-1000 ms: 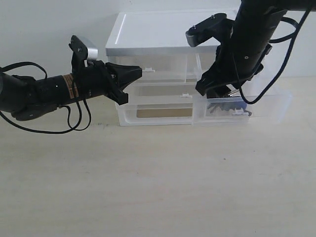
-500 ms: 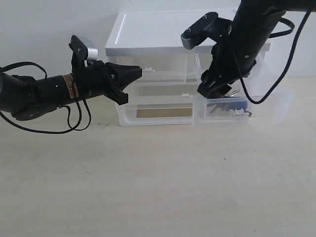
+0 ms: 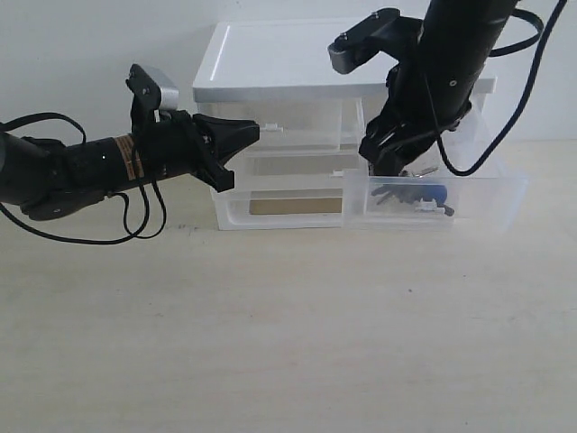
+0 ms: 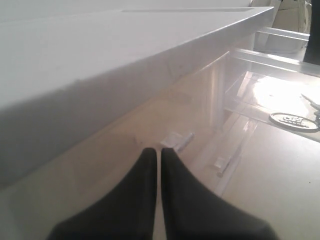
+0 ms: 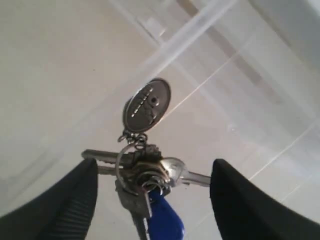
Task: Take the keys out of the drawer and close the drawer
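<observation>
The small translucent drawer (image 3: 491,194) at the cabinet's lower right stands pulled out. The keys (image 3: 410,194) lie on its floor, with a blue fob and an oval metal tag (image 5: 147,106). My right gripper (image 3: 389,168) hangs over the drawer, open. In the right wrist view its fingers (image 5: 65,200) stand on either side of the keys (image 5: 145,175) without touching them. My left gripper (image 3: 254,132) is shut and empty, tips close to the tab of the upper left drawer (image 3: 270,128). The left wrist view shows its shut tips (image 4: 155,152) and the oval tag (image 4: 294,121) far off.
The white cabinet (image 3: 270,72) stands against the back wall with several translucent drawers, the wider ones (image 3: 288,206) closed. The wooden table (image 3: 288,325) stretches in front. Cables hang from both arms.
The right arm lifted a little and shifted left. The small drawer now stands a little further left. The left arm has not moved.
</observation>
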You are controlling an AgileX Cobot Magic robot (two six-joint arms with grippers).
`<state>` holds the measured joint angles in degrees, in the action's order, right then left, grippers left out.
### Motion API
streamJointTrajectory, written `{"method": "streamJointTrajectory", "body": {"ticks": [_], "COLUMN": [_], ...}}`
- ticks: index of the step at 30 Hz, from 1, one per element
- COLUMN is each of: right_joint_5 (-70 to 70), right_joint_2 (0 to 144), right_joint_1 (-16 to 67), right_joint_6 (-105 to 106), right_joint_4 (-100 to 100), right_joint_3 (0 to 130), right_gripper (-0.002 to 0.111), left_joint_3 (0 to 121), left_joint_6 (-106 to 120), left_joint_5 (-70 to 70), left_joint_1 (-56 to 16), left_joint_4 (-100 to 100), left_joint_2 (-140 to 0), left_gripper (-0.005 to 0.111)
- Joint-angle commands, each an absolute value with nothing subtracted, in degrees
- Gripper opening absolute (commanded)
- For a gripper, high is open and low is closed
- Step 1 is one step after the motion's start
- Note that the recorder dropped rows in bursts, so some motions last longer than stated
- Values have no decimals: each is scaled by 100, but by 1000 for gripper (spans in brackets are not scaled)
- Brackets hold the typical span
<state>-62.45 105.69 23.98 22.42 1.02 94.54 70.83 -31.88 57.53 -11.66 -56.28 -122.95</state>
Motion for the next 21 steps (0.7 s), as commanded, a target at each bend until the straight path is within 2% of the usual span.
{"method": "streamJointTrajectory", "body": {"ticks": [1,11,13,14,17,19,21], "right_joint_5": [-6460,-6141,-6121,-6121,-6121,-6096,-6008], "right_joint_2": [10736,11095,11130,11151,11172,11182,11182], "right_joint_1": [2394,2394,2394,2394,2394,2394,2394], "right_joint_6": [2414,2101,1992,1984,1984,1984,1966], "right_joint_4": [77,790,988,1061,1191,1221,1221], "right_joint_3": [9491,9491,9491,9491,9491,9491,9491], "right_gripper": [59,59,55,50,24,2,0], "left_joint_3": [7198,7198,7198,7198,7198,7198,7198], "left_joint_6": [-3155,-3155,-3155,-3155,-3155,-3131,-3131], "left_joint_5": [5075,5075,5075,5075,5075,5075,5075], "left_joint_1": [-1120,-1120,-1120,-1120,-1120,-1120,-1120], "left_joint_4": [-4860,-4860,-4860,-4860,-4860,-4860,-4860], "left_joint_2": [-12339,-12339,-12339,-12339,-12339,-12339,-12339], "left_gripper": [4,4,4,4,4,4,4]}}
